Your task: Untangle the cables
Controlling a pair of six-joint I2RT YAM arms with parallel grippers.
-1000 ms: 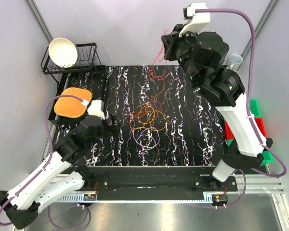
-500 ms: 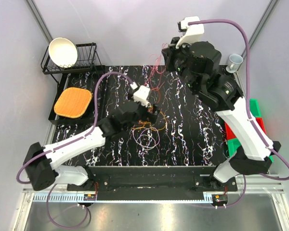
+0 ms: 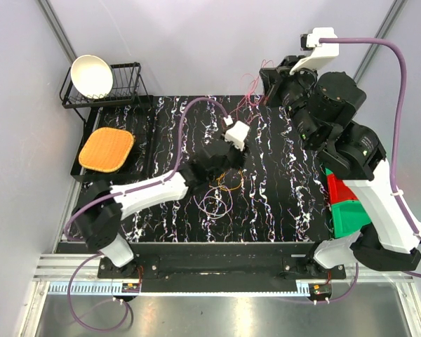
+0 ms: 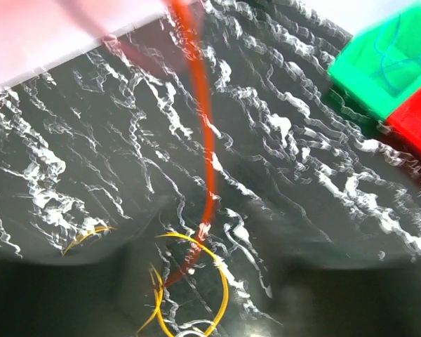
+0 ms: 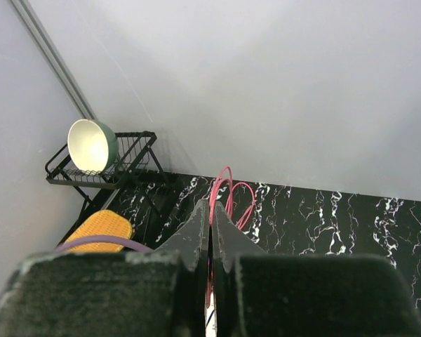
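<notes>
1. Top view: the right gripper (image 3: 271,76) hung raised at the table's (image 3: 288,196) far edge. A red cable (image 3: 247,102) ran from it down to the tangle of cables (image 3: 217,186) mid-table, where the left gripper (image 3: 226,165) hovered.
2. Left wrist view: the red cable ran straight to an orange-yellow loop (image 4: 221,295). These jaws were about half open.
3. Right wrist view: its fingers (image 5: 196,235) were pressed together, pinching the red cable.
4. The step looked like drawing the red cable free. The next move called for the left gripper to close on the red cable.
</notes>
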